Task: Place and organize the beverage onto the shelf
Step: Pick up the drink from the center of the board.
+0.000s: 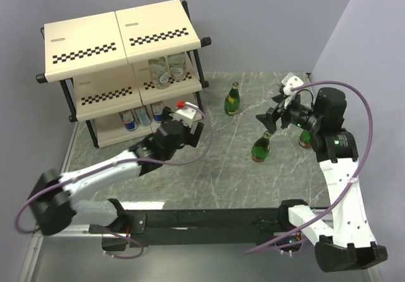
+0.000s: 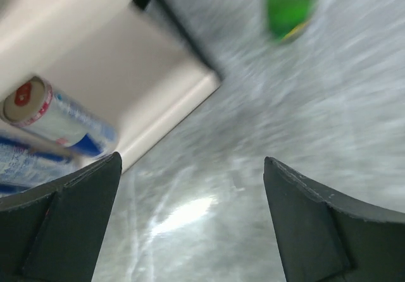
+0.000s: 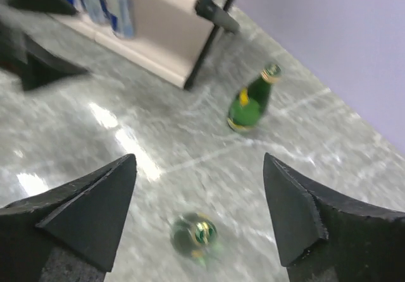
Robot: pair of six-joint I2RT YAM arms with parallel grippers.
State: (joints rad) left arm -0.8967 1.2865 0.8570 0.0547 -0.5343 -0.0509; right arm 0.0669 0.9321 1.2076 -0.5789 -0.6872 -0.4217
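Showing spread, empty jaws: left gripper (image 2: 193,157), right gripper (image 3: 199,157). Blurred gold-capped green glass bottle (image 3: 195,234) at 6 o'clock beneath it.

Walls: you have 3 pale lavender walls, the back wall (image 1: 266,23) across the top of the frame, the left wall (image 1: 16,54) and right wall (image 1: 373,35) at its sides.
Table: your tabletop (image 1: 215,168) is grey, marble-patterned, with pale veins.
Light: you get bright glare patches (image 3: 130,146) on it in both wrist views.
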